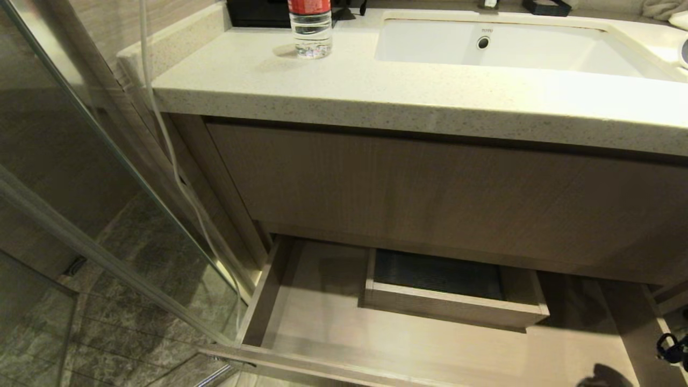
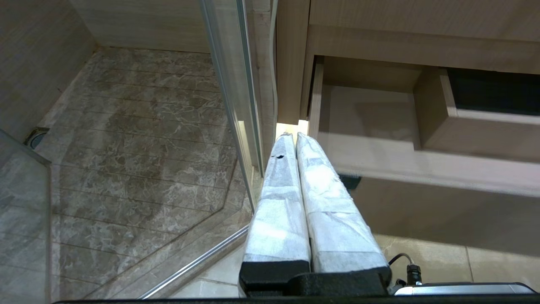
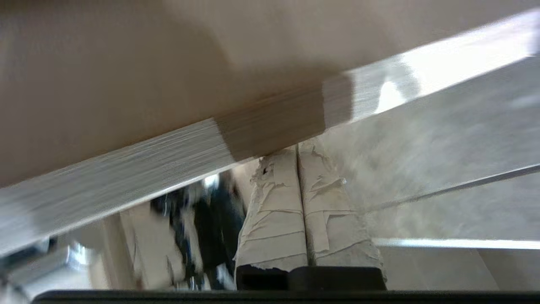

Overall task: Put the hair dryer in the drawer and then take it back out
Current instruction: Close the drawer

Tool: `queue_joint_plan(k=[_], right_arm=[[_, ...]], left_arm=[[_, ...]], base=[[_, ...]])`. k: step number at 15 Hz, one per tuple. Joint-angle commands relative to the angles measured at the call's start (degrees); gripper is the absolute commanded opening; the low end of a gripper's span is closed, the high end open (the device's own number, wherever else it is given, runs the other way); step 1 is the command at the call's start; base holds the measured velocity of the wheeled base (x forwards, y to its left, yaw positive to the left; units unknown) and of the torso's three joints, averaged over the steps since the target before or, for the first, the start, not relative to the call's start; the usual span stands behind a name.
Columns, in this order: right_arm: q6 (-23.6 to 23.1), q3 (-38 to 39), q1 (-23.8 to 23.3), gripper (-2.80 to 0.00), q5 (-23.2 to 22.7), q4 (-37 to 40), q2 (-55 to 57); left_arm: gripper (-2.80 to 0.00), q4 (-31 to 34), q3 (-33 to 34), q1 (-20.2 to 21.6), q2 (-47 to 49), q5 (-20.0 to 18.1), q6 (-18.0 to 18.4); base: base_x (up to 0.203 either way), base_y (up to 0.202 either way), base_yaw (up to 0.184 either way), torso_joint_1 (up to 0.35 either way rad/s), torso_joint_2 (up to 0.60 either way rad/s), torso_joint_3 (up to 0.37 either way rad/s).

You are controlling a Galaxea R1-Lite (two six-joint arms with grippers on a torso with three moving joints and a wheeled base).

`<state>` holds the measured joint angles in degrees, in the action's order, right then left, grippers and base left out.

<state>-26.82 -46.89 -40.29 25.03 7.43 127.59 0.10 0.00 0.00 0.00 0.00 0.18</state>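
The drawer (image 1: 322, 317) stands pulled out below the vanity, pale inside, with a boxed rectangular cutout (image 1: 451, 301) at its back. Nothing lies in the part I can see. At the counter's far right edge shows a sliver of a white body with a dark grey round face (image 1: 684, 52), apparently the hair dryer. My right gripper (image 3: 297, 148) is shut and empty, its tips just under a wooden edge of the drawer (image 3: 168, 156). My left gripper (image 2: 294, 136) is shut and empty, parked low by the drawer's (image 2: 367, 122) left front corner.
A water bottle (image 1: 310, 27) stands on the speckled counter (image 1: 333, 91) left of the white sink (image 1: 500, 45). A glass shower door (image 1: 107, 177) and a hanging white cord (image 1: 172, 156) border the vanity's left side. A tall wood-grain panel (image 1: 430, 188) sits above the drawer.
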Motion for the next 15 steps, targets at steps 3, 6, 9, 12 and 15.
queue_joint_plan(k=[3, 6, 9, 12, 15], right_arm=[[-0.1, -2.7, 2.3, -2.80, -0.5, -5.4, -2.5], [-1.0, -2.8, 3.5, -2.80, -2.7, -10.9, -4.5], [-3.5, -3.1, 4.0, -2.80, -5.7, -13.9, -7.4], [-7.3, -3.3, 3.8, -2.80, -10.1, -16.4, -12.6], [-9.9, -0.9, 3.7, -2.80, -13.7, -19.1, -17.8]], left_arm=[[-2.80, 0.0, 0.0, 0.0, 0.0, 0.0, 0.0], [-2.80, 0.0, 0.0, 0.0, 0.0, 0.0, 0.0], [-2.80, 0.0, 0.0, 0.0, 0.0, 0.0, 0.0], [-2.80, 0.0, 0.0, 0.0, 0.0, 0.0, 0.0], [-2.80, 0.0, 0.0, 0.0, 0.0, 0.0, 0.0]], base=[[0.000, 0.000, 0.000, 0.000, 0.00, 0.000], [0.000, 0.000, 0.000, 0.000, 0.00, 0.000], [0.000, 0.000, 0.000, 0.000, 0.00, 0.000], [0.000, 0.000, 0.000, 0.000, 0.00, 0.000], [0.000, 0.000, 0.000, 0.000, 0.00, 0.000]])
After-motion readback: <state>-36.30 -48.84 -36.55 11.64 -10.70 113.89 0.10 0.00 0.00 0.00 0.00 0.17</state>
